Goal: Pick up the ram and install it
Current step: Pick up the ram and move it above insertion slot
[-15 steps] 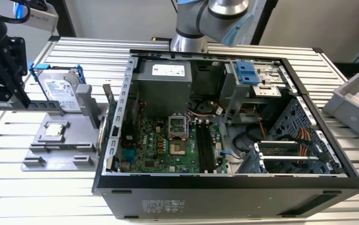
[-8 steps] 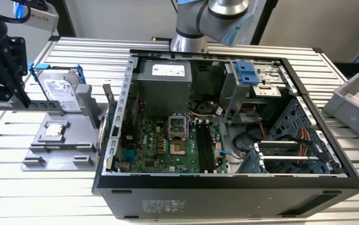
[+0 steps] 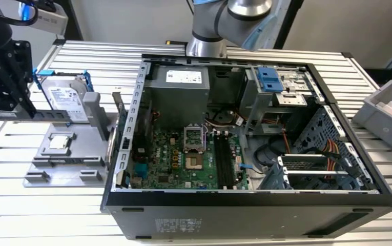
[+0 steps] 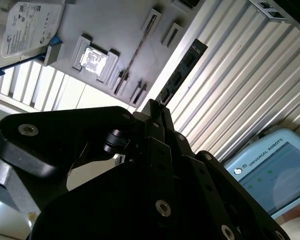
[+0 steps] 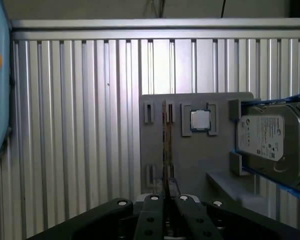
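Over the grey tray [image 3: 66, 171] at the exterior view's left, my pincer [image 3: 30, 114] hung with its black fingers [image 5: 152, 202] drawn in to a narrow gap, clamped on the ram [image 3: 48, 117]. The ram was a thin, flat stick that I held level, lifted clear of the tray and touching nothing but my fingers. In the first wrist view it ran edge-on as a slim line out from between my fingertips, crossing over the tray far below. In the second wrist view my fingertips stood close together, and I could make out the stick between them.

On the tray lay a small square chip [image 3: 60, 142] in its recess. Beside it a silver hard drive [image 3: 62, 97] sat in a blue frame at the tray's far end. The tray rested on the ribbed metal table [image 3: 18, 210], just beside the open computer case [image 3: 250, 207].

Inside the case the green motherboard [image 3: 171, 166] lay flat, with its long black slots [image 3: 223, 159] running beside the processor socket [image 3: 193, 138]. The ram in my grip was well apart from those slots, outside the case wall. A grey bin [image 3: 387, 120] stood on the table at the exterior view's right, beyond the case. A light blue pendant [image 4: 270, 175] lay on the table off to one side of me.
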Controlling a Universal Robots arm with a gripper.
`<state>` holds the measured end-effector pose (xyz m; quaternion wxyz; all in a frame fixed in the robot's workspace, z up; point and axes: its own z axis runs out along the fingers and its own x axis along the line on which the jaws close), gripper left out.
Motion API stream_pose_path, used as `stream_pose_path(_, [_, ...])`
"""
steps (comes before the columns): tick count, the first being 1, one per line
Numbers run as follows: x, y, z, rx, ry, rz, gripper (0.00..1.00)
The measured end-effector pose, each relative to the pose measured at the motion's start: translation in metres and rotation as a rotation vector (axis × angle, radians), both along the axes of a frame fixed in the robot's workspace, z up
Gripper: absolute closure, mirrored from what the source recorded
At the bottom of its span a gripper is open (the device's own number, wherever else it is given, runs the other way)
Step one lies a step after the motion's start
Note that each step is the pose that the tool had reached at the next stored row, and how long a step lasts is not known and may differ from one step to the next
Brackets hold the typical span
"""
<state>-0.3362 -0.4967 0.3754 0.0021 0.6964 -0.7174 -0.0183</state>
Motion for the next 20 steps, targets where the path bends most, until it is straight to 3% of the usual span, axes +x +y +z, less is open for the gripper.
stream_pose_path(20, [0.0055, 0.0000, 0.0000, 0.0000, 0.0000, 0.000, 1.00])
